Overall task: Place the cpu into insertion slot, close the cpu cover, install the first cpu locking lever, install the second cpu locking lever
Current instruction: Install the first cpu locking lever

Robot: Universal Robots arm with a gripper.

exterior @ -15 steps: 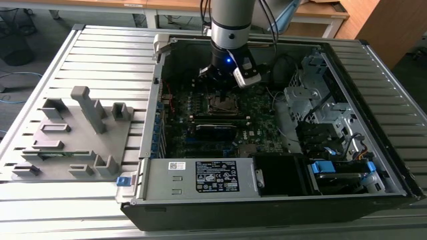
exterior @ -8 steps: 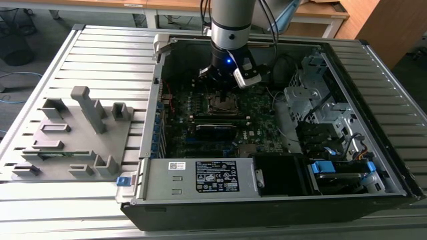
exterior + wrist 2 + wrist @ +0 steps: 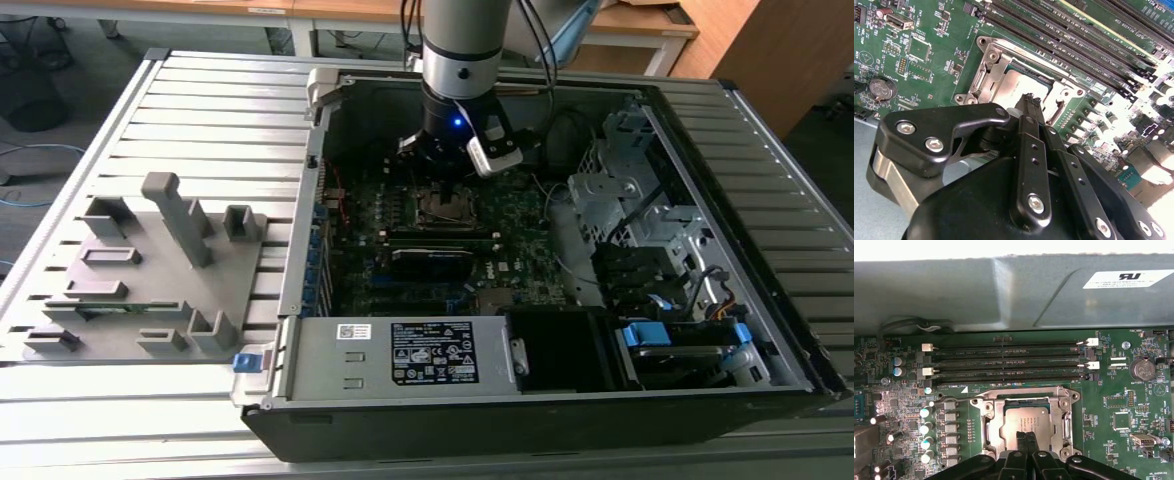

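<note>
As caught from the exterior view, shows the robot arm (image 3: 461,40) reaching down into an open computer case (image 3: 534,425), straight above the insertion slot (image 3: 447,207). Puts the gripper (image 3: 1026,436), in the first wrist view, over the middle of the insertion slot, black fingers (image 3: 1020,446) pressed narrow together with nothing between them; cannot tell whether the tips touch what lies beneath. Finds the cpu (image 3: 1026,419) seated in the insertion slot, dull grey top facing up, directly under the fingertips. Finds the silvery cpu cover (image 3: 994,425) lying flat over the insertion slot, framing the cpu on the sides that show; cannot tell whether clamped down. Places four long black memory slots (image 3: 1009,365) just beside the insertion slot, parallel to one edge of it. Sets a round coin battery (image 3: 1142,369) near the insertion slot on the green motherboard (image 3: 1114,435). Shows the labelled power supply (image 3: 334,365) well apart from the insertion slot, at the case wall, and a grey parts fixture (image 3: 134,290) farther still, outside the case toward the exterior view's left.
</note>
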